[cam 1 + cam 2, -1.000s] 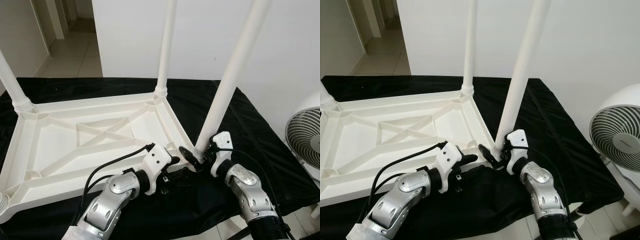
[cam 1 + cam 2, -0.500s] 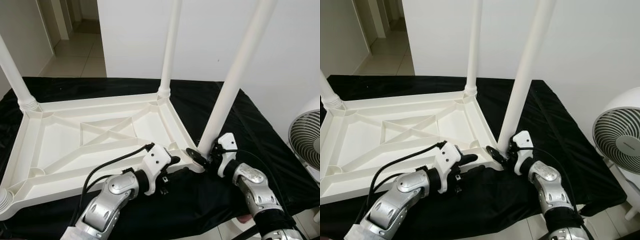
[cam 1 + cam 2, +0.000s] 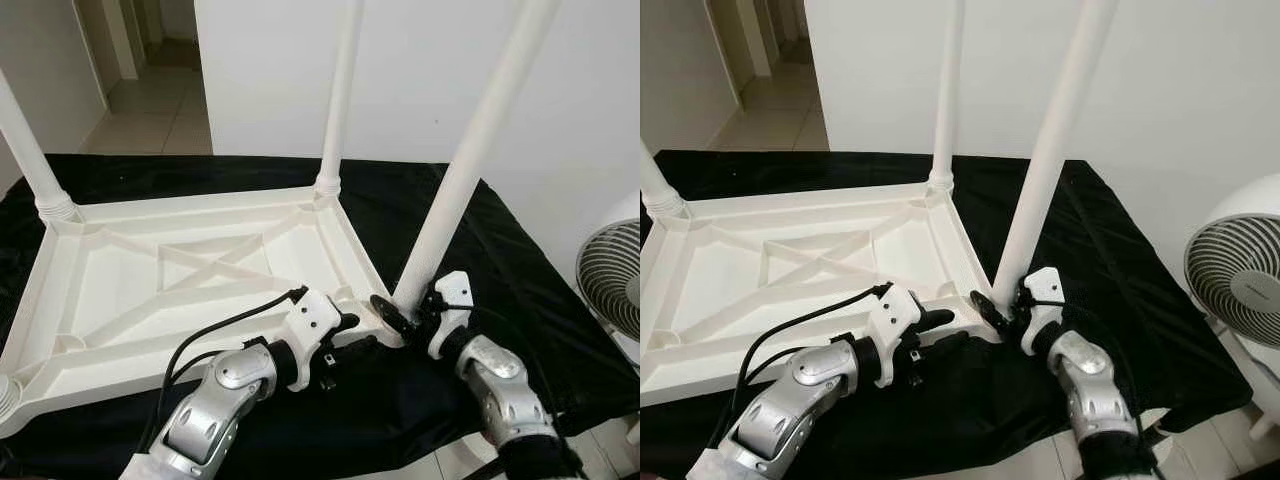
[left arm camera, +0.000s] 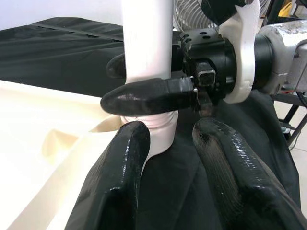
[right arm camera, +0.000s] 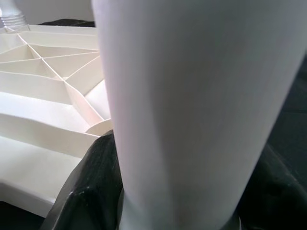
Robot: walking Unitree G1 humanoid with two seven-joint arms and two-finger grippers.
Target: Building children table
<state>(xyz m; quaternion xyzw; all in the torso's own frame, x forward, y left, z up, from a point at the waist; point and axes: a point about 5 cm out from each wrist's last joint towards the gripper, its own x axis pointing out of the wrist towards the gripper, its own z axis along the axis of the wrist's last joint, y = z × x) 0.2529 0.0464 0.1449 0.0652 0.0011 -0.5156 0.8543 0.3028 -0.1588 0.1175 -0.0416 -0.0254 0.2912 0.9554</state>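
A white plastic children's table top point(image 3: 180, 275) lies upside down on a black cloth point(image 3: 500, 250). Legs stand up from its corners: a far right leg point(image 3: 335, 110), a far left leg point(image 3: 28, 150) and a near right leg point(image 3: 465, 170). My right gripper point(image 3: 402, 316) is shut on the base of the near right leg point(image 5: 182, 110), with its black fingers point(image 5: 91, 182) on both sides of the leg. My left gripper point(image 3: 352, 334) is open at the top's near right corner. Its two fingers point(image 4: 117, 191) point at the leg's base point(image 4: 146, 57) and hold nothing.
A white fan point(image 3: 1238, 272) stands on the floor to the right, beyond the cloth's edge. A white wall point(image 3: 420, 70) rises close behind the bench. A tiled corridor point(image 3: 150, 110) opens at the far left. The cloth's near edge runs just under my forearms.
The camera has shifted a little. My right forearm has swung slightly inward while its fingers stay on the leg's base. The left gripper keeps its place.
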